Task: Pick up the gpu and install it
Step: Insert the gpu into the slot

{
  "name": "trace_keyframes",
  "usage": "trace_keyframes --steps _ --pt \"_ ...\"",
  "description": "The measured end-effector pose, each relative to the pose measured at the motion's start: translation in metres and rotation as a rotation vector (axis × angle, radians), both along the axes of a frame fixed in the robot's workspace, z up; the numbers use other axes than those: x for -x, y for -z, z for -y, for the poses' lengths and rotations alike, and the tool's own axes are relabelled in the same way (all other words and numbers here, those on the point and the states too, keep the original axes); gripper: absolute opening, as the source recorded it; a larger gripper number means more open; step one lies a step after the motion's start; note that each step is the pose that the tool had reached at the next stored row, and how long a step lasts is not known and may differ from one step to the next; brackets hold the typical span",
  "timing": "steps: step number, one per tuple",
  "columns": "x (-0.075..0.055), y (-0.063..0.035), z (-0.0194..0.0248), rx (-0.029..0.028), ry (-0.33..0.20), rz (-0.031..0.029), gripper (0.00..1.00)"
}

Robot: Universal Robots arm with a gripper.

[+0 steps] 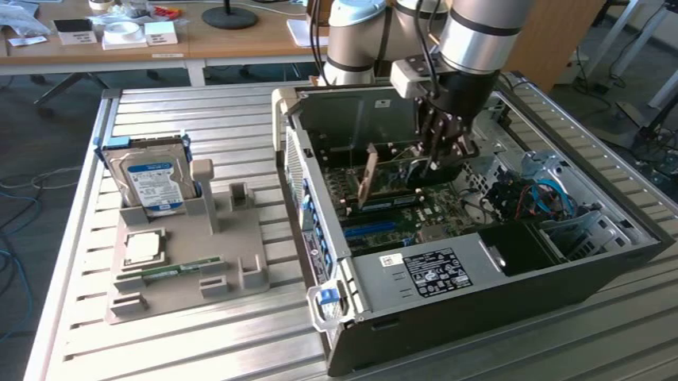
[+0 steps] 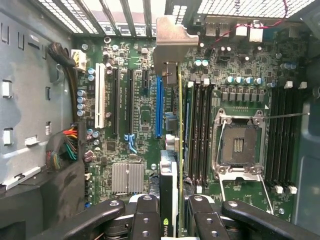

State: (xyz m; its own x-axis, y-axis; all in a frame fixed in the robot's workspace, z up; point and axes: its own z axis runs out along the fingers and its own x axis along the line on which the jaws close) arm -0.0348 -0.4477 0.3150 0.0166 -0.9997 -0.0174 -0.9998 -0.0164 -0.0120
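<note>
Squarely between the jaws of the gripper (image 2: 172, 212) sits the gpu (image 2: 169, 182), clamped edge-on over the motherboard (image 2: 125, 115) inside the open case (image 1: 317, 198), a blue slot (image 2: 159, 107) just beside it. An Nvidia mark (image 2: 166, 222) shows on the card at the jaws. The blue label of the hard drive (image 1: 154, 178), well away from the jaws, is too small to read.

Silver bracket (image 2: 172, 45) on the gpu (image 2: 169, 180), green motherboard (image 2: 145, 130), blue slot (image 2: 159, 107).

Nvidia logo on the gpu (image 2: 169, 200), hard drive label (image 1: 152, 181) and case sticker (image 1: 437, 272) print unreadable
</note>
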Motion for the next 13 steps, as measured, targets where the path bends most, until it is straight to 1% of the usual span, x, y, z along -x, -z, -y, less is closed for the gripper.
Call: trace_keyframes --steps 7,13 --pt "0.0005 0.0002 0.0001 0.0001 0.0 -0.0001 0.27" --pt "0.0014 0.0082 0.0001 0.0 0.0 0.0 0.27"
